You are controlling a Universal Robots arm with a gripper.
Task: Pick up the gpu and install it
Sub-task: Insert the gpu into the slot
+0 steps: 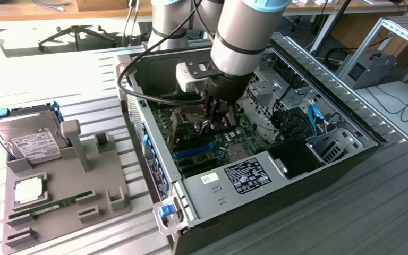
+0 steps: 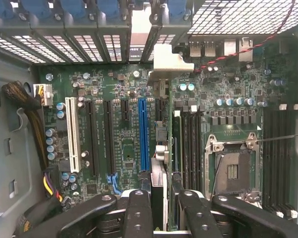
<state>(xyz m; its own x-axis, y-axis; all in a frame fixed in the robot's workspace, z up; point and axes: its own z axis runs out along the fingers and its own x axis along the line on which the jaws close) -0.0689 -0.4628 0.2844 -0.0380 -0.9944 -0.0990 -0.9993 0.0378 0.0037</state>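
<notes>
One arm (image 1: pixel 243 37), one gripper (image 1: pixel 214 118), reaching down inside one open PC case (image 1: pixel 261 207). The fingers (image 2: pixel 138 213) are clamped on the one gpu (image 2: pixel 159 173). The card is held edge-on between them over the motherboard (image 2: pixel 124 89), just beside the single blue slot (image 2: pixel 142 134). Its silver bracket (image 2: pixel 170 58) is up against the row of rear slot covers (image 2: pixel 64 44). Can't tell if the card is seated in a slot or just above it.

Other slots on the board:
- one long white slot (image 2: pixel 72 141)
- two long black slots (image 2: pixel 92 136)
- one short black slot (image 2: pixel 125 111)
- one CPU socket (image 2: pixel 232 171), open

Close around the gripper:
- one yellow-and-black wire bundle (image 2: pixel 27 116) along the case wall
- one black cable (image 1: pixel 129 79) looping off the wrist over the case edge
- one blue cable (image 1: pixel 314 114) near the drive cage, on the exterior view's right

On the exterior view's left, close beside the case, is one grey fixture tray (image 1: pixel 62 186). It holds:
- one hard drive (image 1: pixel 30 138), standing at the far end
- one white square chip (image 1: pixel 27 190)
- one green RAM stick (image 1: pixel 48 206), lying flat near the front
</notes>
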